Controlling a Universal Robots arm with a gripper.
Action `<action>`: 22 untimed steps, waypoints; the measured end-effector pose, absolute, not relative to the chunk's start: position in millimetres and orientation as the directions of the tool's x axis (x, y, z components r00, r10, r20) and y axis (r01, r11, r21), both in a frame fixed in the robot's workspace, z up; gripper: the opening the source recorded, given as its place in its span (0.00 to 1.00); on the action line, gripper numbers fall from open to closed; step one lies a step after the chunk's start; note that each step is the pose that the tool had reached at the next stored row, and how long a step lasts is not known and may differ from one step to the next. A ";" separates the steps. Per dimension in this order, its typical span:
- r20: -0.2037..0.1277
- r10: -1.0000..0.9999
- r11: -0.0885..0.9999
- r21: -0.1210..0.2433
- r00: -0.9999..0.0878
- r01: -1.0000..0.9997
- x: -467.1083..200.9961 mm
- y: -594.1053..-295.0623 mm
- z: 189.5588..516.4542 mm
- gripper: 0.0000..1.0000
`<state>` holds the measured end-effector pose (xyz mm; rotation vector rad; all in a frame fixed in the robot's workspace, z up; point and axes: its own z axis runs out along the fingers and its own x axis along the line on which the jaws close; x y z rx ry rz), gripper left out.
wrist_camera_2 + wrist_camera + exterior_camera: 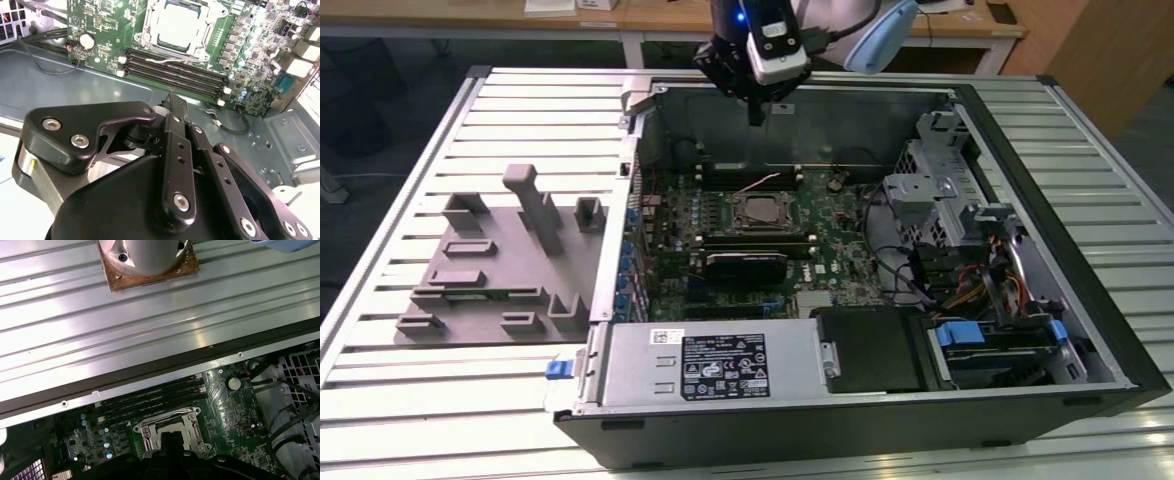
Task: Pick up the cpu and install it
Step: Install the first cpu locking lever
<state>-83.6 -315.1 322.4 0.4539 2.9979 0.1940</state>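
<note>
Above the far wall of the open computer case (881, 250), the gripper (755, 112) hangs with its black fingers (175, 107) pressed together into one narrow tip, nothing between them; it sits well above the motherboard (834, 255), not touching anything. The cpu (178, 26) lies flat in the socket frame (150, 36) in the second wrist view (a pale silvery square, level with the metal bracket around it); in the exterior view the same cpu (758, 211) sits mid-board, below the gripper. Black memory slots (175, 75) run beside the socket, between it and the gripper; a grey holder tray (500, 265) rests on the ribbed metal table (400, 390), at the exterior view's left of the case; the power supply box (707, 362) with a white label lies along the near edge.
</note>
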 end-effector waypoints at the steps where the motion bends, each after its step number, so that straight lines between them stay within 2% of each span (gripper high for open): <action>1: -0.083 0.301 0.947 0.141 -0.950 0.287 -83.6 -315.1 321.8 0.11; 22: -0.083 0.301 0.947 0.141 -0.950 0.287 -83.6 -315.0 310.3 0.11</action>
